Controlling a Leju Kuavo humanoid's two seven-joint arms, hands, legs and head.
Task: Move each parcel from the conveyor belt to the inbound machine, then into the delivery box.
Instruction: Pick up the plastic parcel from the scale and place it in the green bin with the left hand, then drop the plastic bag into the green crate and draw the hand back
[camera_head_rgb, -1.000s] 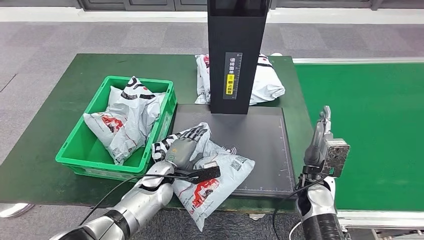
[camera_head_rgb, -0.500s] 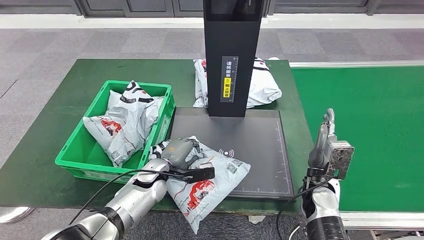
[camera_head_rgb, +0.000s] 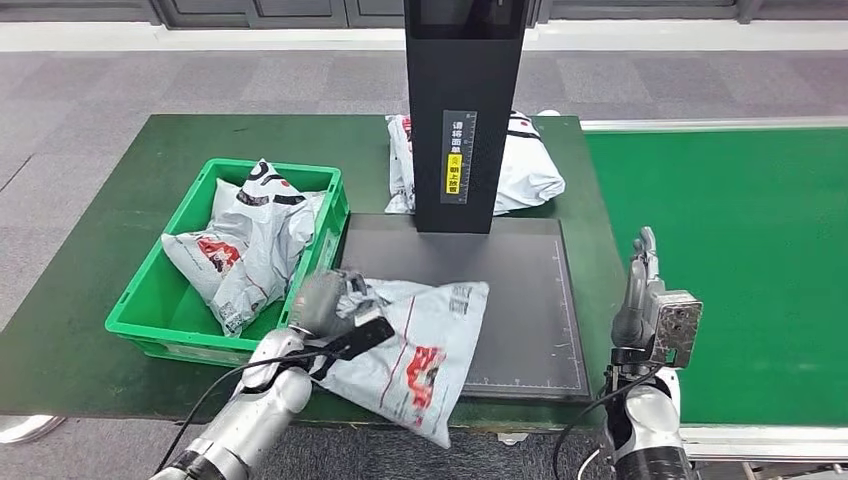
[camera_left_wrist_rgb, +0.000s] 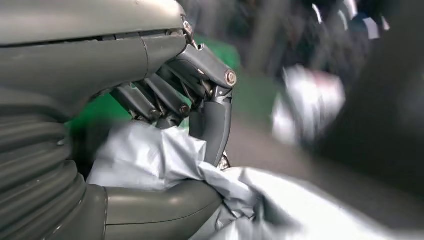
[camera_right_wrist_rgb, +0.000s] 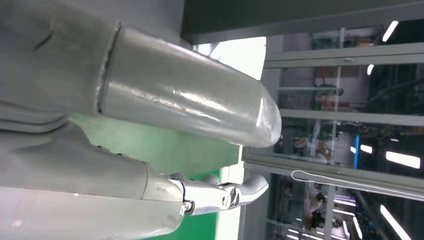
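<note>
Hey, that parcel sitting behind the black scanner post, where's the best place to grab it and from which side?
Probably the right end of the parcel, coming from the conveyor side with the right hand. The post hides its middle from the front, while that end bulges clear of the post near the table's right edge, and the soft wrinkled bag should bunch easily under the fingers.

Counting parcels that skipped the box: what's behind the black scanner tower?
Behind the scanner tower, a white parcel with red and black print lies on the green table, showing on both sides of the column. The column hides its middle, so it may be more than one.
</note>
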